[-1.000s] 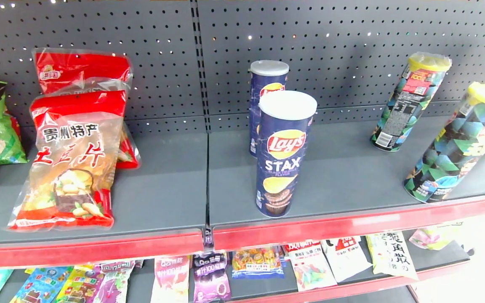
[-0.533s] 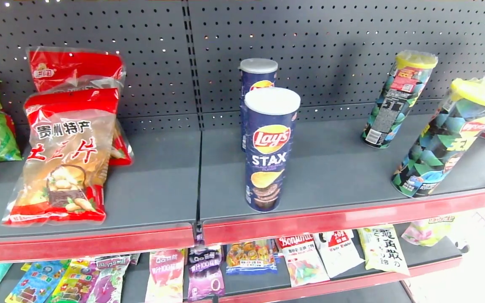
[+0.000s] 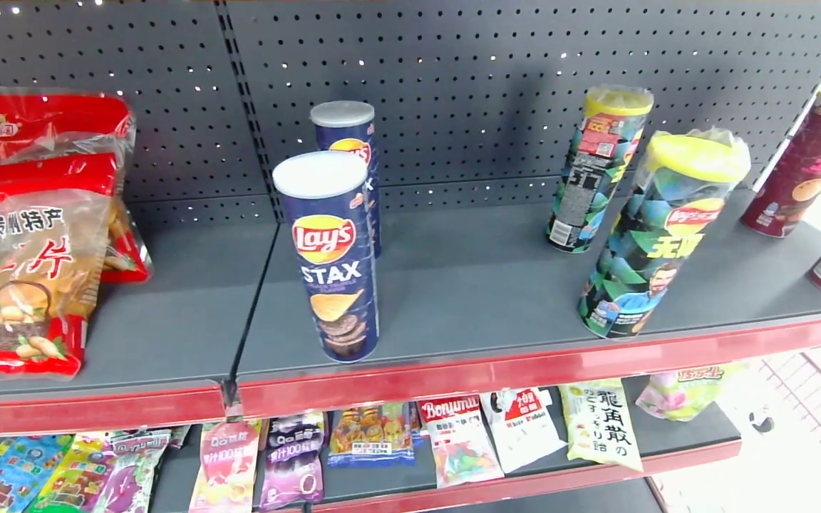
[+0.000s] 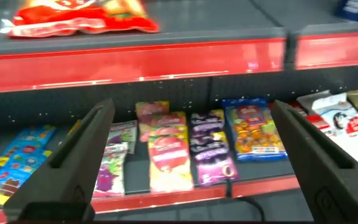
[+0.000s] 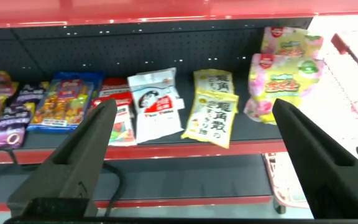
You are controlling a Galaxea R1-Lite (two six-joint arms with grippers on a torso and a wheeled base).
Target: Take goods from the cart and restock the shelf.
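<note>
**Q:** How do the two black end effectors stand?

**A:** The left end effector (image 4: 194, 165) and the right end effector (image 5: 194, 165) are both spread wide and empty.

**Q:** Where are the goods to come from?

**A:** What appears to be the red wire cart (image 5: 356, 54) lies to the robot's right, past the end of the grey metal shelf (image 3: 467, 285). The right arm is judged nearer. There is bare shelf beside the upright blue cardboard tube (image 3: 336, 263).

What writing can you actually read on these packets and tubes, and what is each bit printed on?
"Lay's" and "STAX": front blue tube.
"贵州特产": red potato-slice bag.
"龍角散": yellow packet.
"100": purple pouch.
Back label of the rear green tube: too small to read.
Red-topped sweet packet: lettering too blurred to be sure of.
</note>
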